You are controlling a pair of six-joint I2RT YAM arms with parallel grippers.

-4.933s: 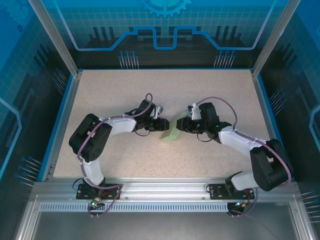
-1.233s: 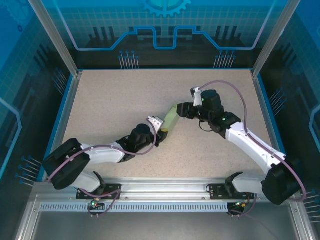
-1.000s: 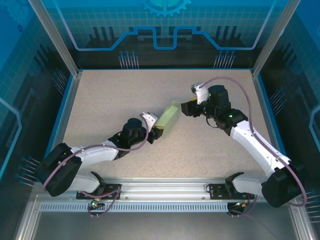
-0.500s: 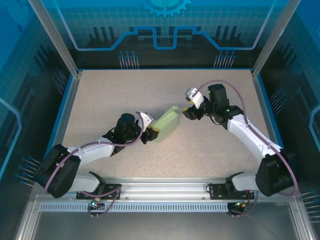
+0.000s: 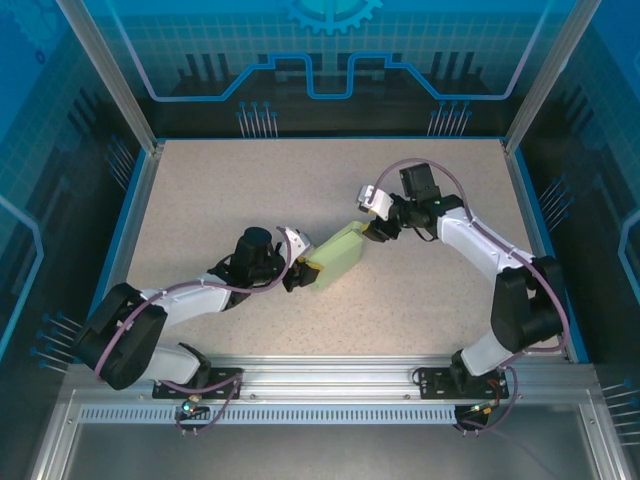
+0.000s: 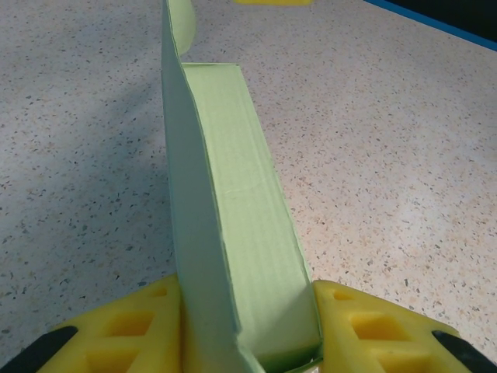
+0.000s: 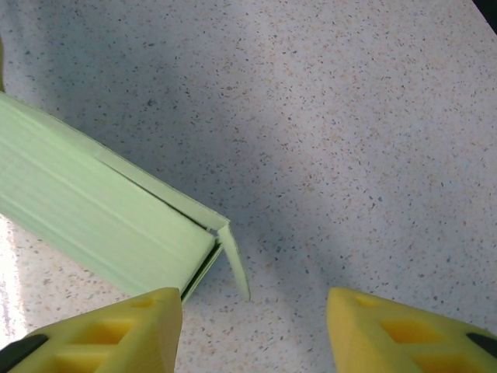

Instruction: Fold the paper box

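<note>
Speckled surface [image 5: 230, 190] inside blue-walled cell, with pale green paper box [image 5: 338, 255] near its middle, one end pinched between left jaws, loose end flap [image 7: 235, 268] just before open, empty right jaws; probably light, thin, easily crushed, best taken on firm folded edges.

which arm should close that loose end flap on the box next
Right, probably. The right fingers stand open at the paper box's far end, where a flap hangs loose. The left fingers are clamped on the near end, steadying it.
</note>
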